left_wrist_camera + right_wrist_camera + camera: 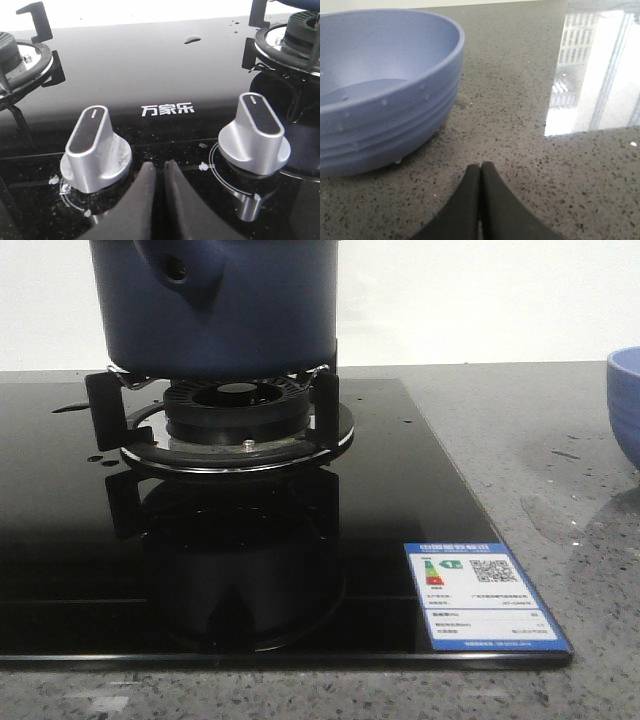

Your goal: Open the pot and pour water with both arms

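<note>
The pot (215, 305) fills the upper left of the front view, sitting on the black supports of a gas burner (240, 415) whose ring shows just beneath it. Its stubby handle socket (178, 270), with a round hole, faces the camera near the top edge. The burner stands on a glossy black glass hob (400, 490) that mirrors it, and an energy label (485, 597) lies flat near the hob's lower right corner. At the right edge of that view a pale blue bowl (625, 405) rests on the grey speckled counter (520, 420).

In the left wrist view the left gripper (159, 172) is at the bottom centre, fingers nearly together with only a thin gap, holding nothing, between two silver knobs (95, 147) (255, 132). A water drop (192, 39) sits on the glass near the top.

In the right wrist view the right gripper (480, 172) has its fingers pressed together, empty, low over the counter, with the bowl at the upper left, beaded with small droplets.
</note>
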Tool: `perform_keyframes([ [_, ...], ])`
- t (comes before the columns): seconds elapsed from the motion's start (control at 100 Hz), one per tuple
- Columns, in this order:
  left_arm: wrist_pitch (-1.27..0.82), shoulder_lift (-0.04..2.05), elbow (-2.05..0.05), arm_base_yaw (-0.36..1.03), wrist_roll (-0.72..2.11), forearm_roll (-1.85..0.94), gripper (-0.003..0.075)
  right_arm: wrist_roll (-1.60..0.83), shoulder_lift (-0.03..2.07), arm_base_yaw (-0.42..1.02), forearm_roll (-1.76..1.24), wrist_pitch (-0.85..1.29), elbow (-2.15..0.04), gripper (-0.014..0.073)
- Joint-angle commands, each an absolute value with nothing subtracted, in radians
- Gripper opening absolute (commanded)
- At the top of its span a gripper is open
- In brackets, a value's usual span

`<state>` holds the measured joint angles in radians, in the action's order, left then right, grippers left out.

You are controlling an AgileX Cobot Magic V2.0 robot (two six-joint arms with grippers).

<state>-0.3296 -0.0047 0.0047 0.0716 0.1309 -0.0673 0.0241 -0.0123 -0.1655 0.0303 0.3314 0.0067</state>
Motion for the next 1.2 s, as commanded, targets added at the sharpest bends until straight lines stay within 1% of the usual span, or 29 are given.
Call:
perform_keyframes([
  [0.0, -0.285, -0.031, 0.032, 0.071, 0.123, -0.080, -0.0020, 0.022, -0.026, -0.171, 0.023, 0.313, 0.033, -0.0063],
  [0.71, -0.283, -0.031, 0.032, 0.071, 0.127, -0.057, -0.0020, 0.022, -0.026, -0.171, 0.051, 0.302, 0.033, -0.0063],
  [0.78, -0.267, -0.031, 0.032, 0.071, 0.127, -0.057, -0.0020, 0.022, -0.026, -0.171, 0.104, 0.239, 0.033, -0.0063],
  [0.82, -0.251, -0.031, 0.032, 0.071, 0.127, -0.057, -0.0020, 0.022, -0.026, -0.171, 0.109, 0.168, 0.033, -0.0063],
  [0.97, -0.140, -0.031, 0.032, 0.071, 0.127, -0.164, -0.0020, 0.022, -0.026, -0.171, -0.014, -0.125, 0.033, -0.0063],
  [1.06, -0.037, -0.031, 0.032, 0.071, 0.127, -0.223, -0.0020, 0.024, -0.026, -0.171, -0.043, -0.225, 0.033, -0.0063],
  [1.13, 0.046, -0.031, 0.032, 0.071, 0.119, -0.402, -0.0020, 0.040, -0.026, -0.171, -0.114, -0.270, 0.033, -0.0063],
  [1.19, 0.103, -0.031, 0.032, 0.071, 0.119, -0.622, -0.0020, 0.040, -0.026, -0.171, -0.183, -0.291, 0.033, -0.0063],
])
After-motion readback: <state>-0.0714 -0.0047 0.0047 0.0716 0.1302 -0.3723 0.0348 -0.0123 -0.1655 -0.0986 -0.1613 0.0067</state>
